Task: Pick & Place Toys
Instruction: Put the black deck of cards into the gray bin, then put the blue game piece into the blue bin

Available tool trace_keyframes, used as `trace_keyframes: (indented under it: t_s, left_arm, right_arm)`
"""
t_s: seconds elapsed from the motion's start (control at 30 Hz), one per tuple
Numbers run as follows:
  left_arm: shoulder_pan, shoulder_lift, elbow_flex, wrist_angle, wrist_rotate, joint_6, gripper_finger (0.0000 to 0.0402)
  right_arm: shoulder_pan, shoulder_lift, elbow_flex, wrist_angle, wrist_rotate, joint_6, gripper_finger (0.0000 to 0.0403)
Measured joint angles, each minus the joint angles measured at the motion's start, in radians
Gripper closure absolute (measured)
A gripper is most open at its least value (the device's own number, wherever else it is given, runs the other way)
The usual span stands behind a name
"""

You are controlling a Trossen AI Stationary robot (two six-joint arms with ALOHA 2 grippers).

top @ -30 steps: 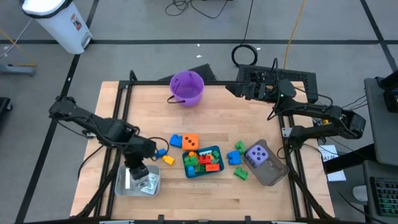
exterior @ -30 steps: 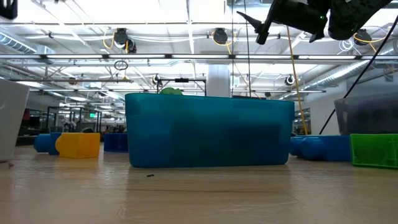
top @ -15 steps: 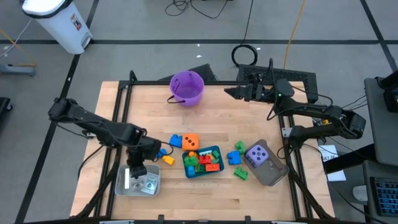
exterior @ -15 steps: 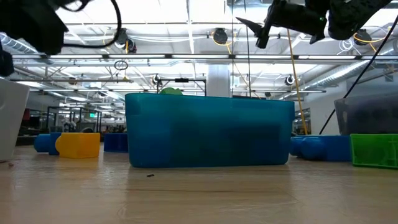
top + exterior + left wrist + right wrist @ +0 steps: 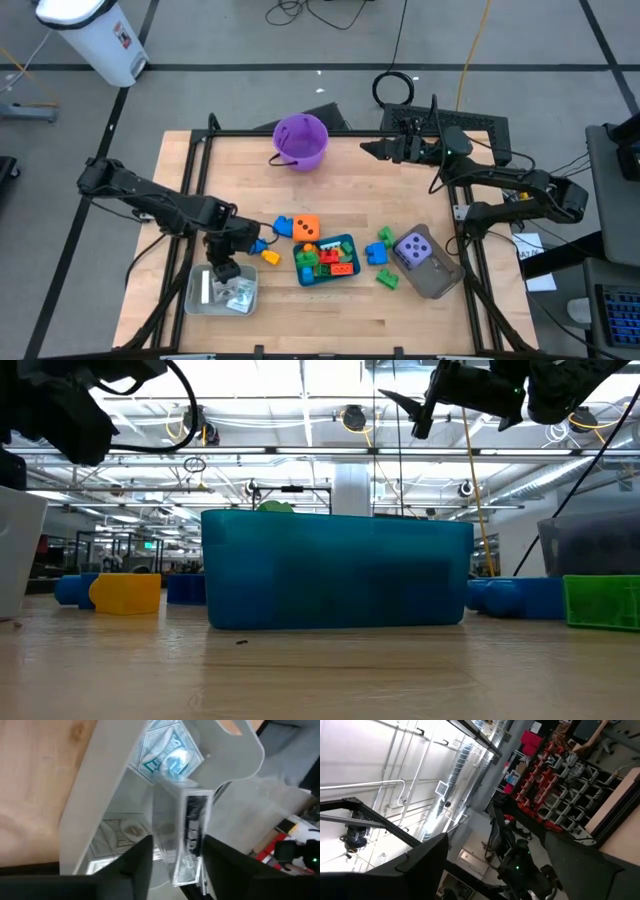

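My left gripper (image 5: 226, 272) is just above the pale tray (image 5: 197, 300) at the table's near left, fingers pointing down and open. In its wrist view a clear pack of cards (image 5: 187, 820) stands on edge between the fingers, its lower end in the tray (image 5: 100, 785), next to a white-and-blue card (image 5: 167, 757) leaning on the tray wall. My right gripper (image 5: 365, 148) waits open, raised at the far right and holding nothing. Bricks fill the teal tray (image 5: 346, 240). An orange die (image 5: 306, 228) sits beside it. My left gripper has one finger (image 5: 137, 862) on each broad side of the upright card pack, coming from above at a slant. I cannot tell whether either finger touches the pack. The pack's lower end shows between the fingers.
A purple bucket (image 5: 300, 140) stands at the far middle. A purple die (image 5: 413, 249) sits in the grey tray (image 5: 440, 283) at the near right. Loose bricks lie around the teal tray: yellow (image 5: 270, 257), blue (image 5: 375, 252), green (image 5: 387, 280).
My left gripper has come down to just above the pale tray and shifted a little toward the table's far edge; its arm now shows at the low view's upper left, where it was absent a second ago. My right arm has tipped slightly.
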Motion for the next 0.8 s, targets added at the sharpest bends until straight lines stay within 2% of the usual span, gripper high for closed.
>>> trace_keyframes:
  t_s: [0.07, 0.2, 0.33, 0.43, 0.63, 0.8]
  left_arm:
    - [0.001, 0.0, 0.0, -0.001, 0.014, -0.018, 0.0197]
    - [0.014, 0.0, 0.0, -0.005, 0.112, -0.055, 0.0156]
    - [0.033, -0.003, 0.0, -0.006, 0.2, -0.133, 0.014]
    - [0.043, -0.028, 0.006, -0.006, 0.229, -0.167, 0.0142]
    - [0.086, -0.076, 0.053, 0.001, 0.183, -0.226, 0.0158]
    - [0.138, -0.101, 0.123, 0.003, 0.053, -0.207, 0.017]
  right_arm:
    - [0.0, 0.0, 0.0, 0.0, 0.0, -0.001, 0.0078]
    - [0.0, 0.0, 0.0, 0.0, 0.0, -0.021, 0.0078]
    - [0.0, 0.0, 0.0, 0.0, 0.0, -0.023, 0.0078]
    - [0.0, 0.0, 0.0, -0.001, 0.0, -0.027, 0.0078]
    - [0.0, 0.0, 0.0, -0.001, 0.0, -0.027, 0.0078]
    - [0.0, 0.0, 0.0, -0.001, 0.0, -0.033, 0.0078]
